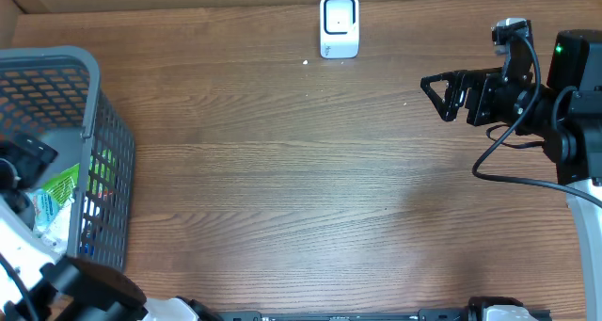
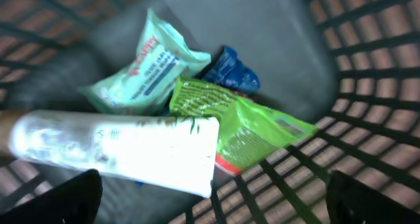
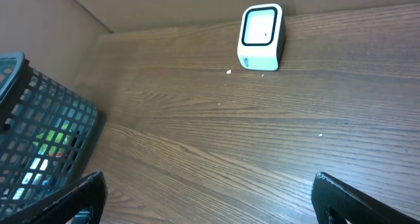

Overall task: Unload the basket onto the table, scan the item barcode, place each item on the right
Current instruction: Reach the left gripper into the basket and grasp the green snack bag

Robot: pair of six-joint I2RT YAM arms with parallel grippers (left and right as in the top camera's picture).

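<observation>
Green packet [image 2: 252,129] and white tube [image 2: 118,148] lay in the basket [image 1: 111,161] at 8 o'clock; scanner [image 1: 339,24] stood at 12 o'clock; left claw [image 2: 213,191] and right claw [image 3: 207,194] gaped wide, empty.

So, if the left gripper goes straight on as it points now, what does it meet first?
Probably the white tube, lying topmost in the basket, ahead of the left gripper's open fingers. The green packet beside it is a close second; depth is unclear.

Overhead straight down on table [image 1: 282,170], left wrist close inside basket [image 2: 367,66], right wrist high towards scanner [image 3: 261,37], basket shared
</observation>
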